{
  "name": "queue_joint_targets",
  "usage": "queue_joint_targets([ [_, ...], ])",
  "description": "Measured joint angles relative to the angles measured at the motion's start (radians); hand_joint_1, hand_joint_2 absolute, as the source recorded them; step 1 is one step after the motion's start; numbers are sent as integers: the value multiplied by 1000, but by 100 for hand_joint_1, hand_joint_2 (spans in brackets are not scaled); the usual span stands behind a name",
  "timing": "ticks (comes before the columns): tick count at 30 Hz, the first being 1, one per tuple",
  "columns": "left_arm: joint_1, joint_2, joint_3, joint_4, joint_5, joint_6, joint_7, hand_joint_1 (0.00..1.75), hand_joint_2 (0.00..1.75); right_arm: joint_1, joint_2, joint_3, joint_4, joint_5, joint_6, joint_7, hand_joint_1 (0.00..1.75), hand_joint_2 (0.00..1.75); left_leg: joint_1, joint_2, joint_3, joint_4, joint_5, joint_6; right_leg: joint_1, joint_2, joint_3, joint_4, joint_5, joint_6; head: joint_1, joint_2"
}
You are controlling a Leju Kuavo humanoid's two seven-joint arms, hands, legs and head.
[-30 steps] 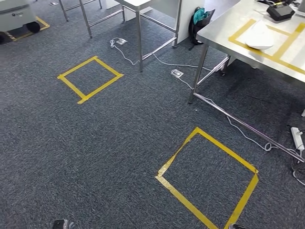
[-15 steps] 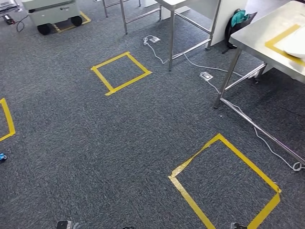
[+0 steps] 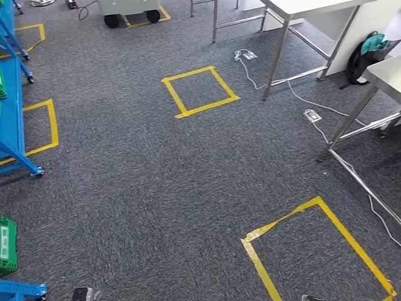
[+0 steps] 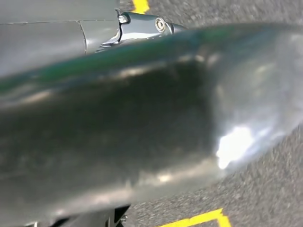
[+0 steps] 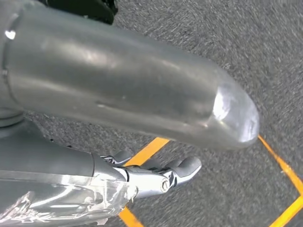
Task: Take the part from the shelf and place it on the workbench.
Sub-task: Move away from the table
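A blue shelf frame (image 3: 13,125) stands along the left edge of the head view, with a green crate (image 3: 6,244) low on it. The steel workbench (image 3: 386,70) shows as a corner at the right edge. My left hand (image 4: 143,118) hangs over grey carpet; its thick thumb is close to the lens and blurred, one finger lies straight beside it, and nothing is in it. My right hand (image 5: 136,109) also hangs over the carpet, fingers (image 5: 178,169) stretched out and apart from the thumb, holding nothing.
Yellow tape squares (image 3: 199,91) (image 3: 326,251) mark the carpet. Another steel table (image 3: 302,7) stands at the back, with white cables and a floor socket (image 3: 312,115) beneath. A wheeled grey unit (image 3: 130,7) is at the far back. A dark bag (image 3: 366,53) leans by a panel.
The camera has swung to the left, so the whole scene has slid right. The blue shelf and green crate have come in at the left; the workbench has moved off to the right edge.
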Motion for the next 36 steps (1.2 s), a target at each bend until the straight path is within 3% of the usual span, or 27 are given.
queue_joint_targets([
  [1,1,0,3,0,-1,-1,-1,0,0,0,0,-1,0,1,0,0,0,0,1,-15,1,0,1,-1,-1,6,19,-48,35,-2,0,0],
  [3,-1,0,9,0,-5,-1,-2,0,0,-2,0,-2,0,4,0,0,0,0,2,-43,1,2,2,-7,-5,51,82,-190,103,-6,0,0],
  [5,-3,-1,14,0,-13,-2,-3,0,0,-3,-1,-3,1,7,-2,0,0,0,4,-66,-6,3,6,-19,-8,93,118,-269,122,-9,0,0],
  [6,-3,-1,17,0,-16,-2,-3,0,0,-4,-1,-4,1,9,-2,0,0,0,6,-77,-11,3,10,-27,-6,96,122,-277,119,-12,-1,0],
  [7,-1,-1,20,0,-18,-2,-4,0,0,-5,-1,-5,1,10,-3,-1,0,0,10,-88,-16,1,15,-35,-4,86,123,-278,121,-17,-1,0],
  [8,1,-1,23,0,-20,-2,-4,0,0,-5,-1,-5,1,11,-3,-1,0,0,11,-82,-20,3,15,-41,-3,73,126,-280,125,-24,-1,0],
  [9,2,-1,26,0,-20,-2,-4,0,0,-5,-1,-6,1,12,-3,-1,0,0,10,-61,-29,17,5,-45,-3,60,127,-284,129,-32,-4,0],
  [10,1,-1,29,0,-21,-2,-4,0,0,-4,-1,-6,1,13,-3,-1,0,0,9,-32,-46,50,-16,-49,-4,44,128,-288,133,-38,-6,0],
  [12,-3,-2,32,0,-24,-3,-5,0,0,-2,-1,-7,2,14,-3,-1,0,0,7,22,-104,172,-83,-55,-1,11,127,-291,134,-44,-11,0],
  [14,-4,-3,35,1,-26,-3,-5,0,0,-2,-1,-8,2,14,-3,-1,0,0,8,34,-154,279,-121,-61,1,-23,126,-291,133,-46,-11,0],
  [15,-3,-4,35,1,-27,-3,-5,0,0,-3,-2,-8,2,14,-3,-1,0,0,10,36,-153,284,-113,-62,0,-38,126,-291,132,-45,-12,0],
  [17,-1,-4,37,1,-28,-3,-5,0,0,-5,-2,-9,2,14,-3,-1,0,0,12,55,-96,188,-58,-64,-1,-66,129,-290,129,-41,-12,0],
  [18,-2,-4,37,1,-28,-3,-5,0,0,-5,-2,-9,2,14,-3,-1,0,0,12,82,-54,116,-33,-65,2,-78,130,-289,126,-36,-12,0],
  [20,-6,-6,37,1,-30,-3,-5,0,0,-5,-3,-9,2,14,-3,-1,0,0,8,115,-2,24,-10,-55,7,-98,131,-287,117,-23,-10,0],
  [21,-6,-6,37,1,-31,-3,-5,0,0,-5,-3,-10,2,15,-3,-1,0,0,5,118,5,9,-11,-48,9,-107,133,-288,114,-17,-9,0],
  [23,-4,-6,39,1,-33,-2,-5,0,0,-9,-3,-10,2,15,-3,-1,0,0,4,94,3,7,-10,-33,6,-115,143,-291,110,-7,-5,0],
  [25,-2,-6,43,1,-37,-2,-5,0,0,-11,-3,-10,2,17,-3,-1,0,0,6,73,2,5,-6,-19,1,-73,133,-252,81,2,-2,0],
  [27,-4,-7,47,1,-43,-2,-6,0,0,-9,-4,-12,2,18,-3,-1,0,0,6,50,2,4,-4,-9,0,-19,76,-129,17,5,1,0],
  [29,-6,-8,51,1,-47,-2,-6,0,0,-6,-4,-15,3,19,-3,-1,0,0,2,22,1,5,-4,-4,1,-4,10,-3,-25,2,3,0],
  [30,-5,-8,54,1,-48,-2,-6,0,0,-5,-4,-17,4,19,-3,-1,0,0,0,7,1,5,-5,-4,1,-1,-4,14,-17,-1,3,0],
  [31,-5,-8,56,1,-49,-2,-6,0,0,-5,-4,-18,4,19,-3,-1,0,0,-1,-8,3,5,-5,-3,1,2,1,-12,11,-4,3,0],
  [32,-5,-9,57,1,-49,-2,-6,0,0,-5,-4,-18,4,19,-3,-1,0,0,-1,-23,4,5,-5,-4,1,14,25,-74,53,-8,3,0],
  [34,-6,-10,59,1,-49,-2,-6,0,0,-5,-5,-19,4,19,-3,-1,0,0,-1,-51,5,8,-4,-7,-2,65,82,-212,114,-15,3,0],
  [36,-7,-10,60,1,-49,-2,-6,0,0,-6,-6,-19,5,19,-3,0,0,0,2,-74,-3,8,-1,-18,-3,97,111,-271,125,-19,2,0],
])
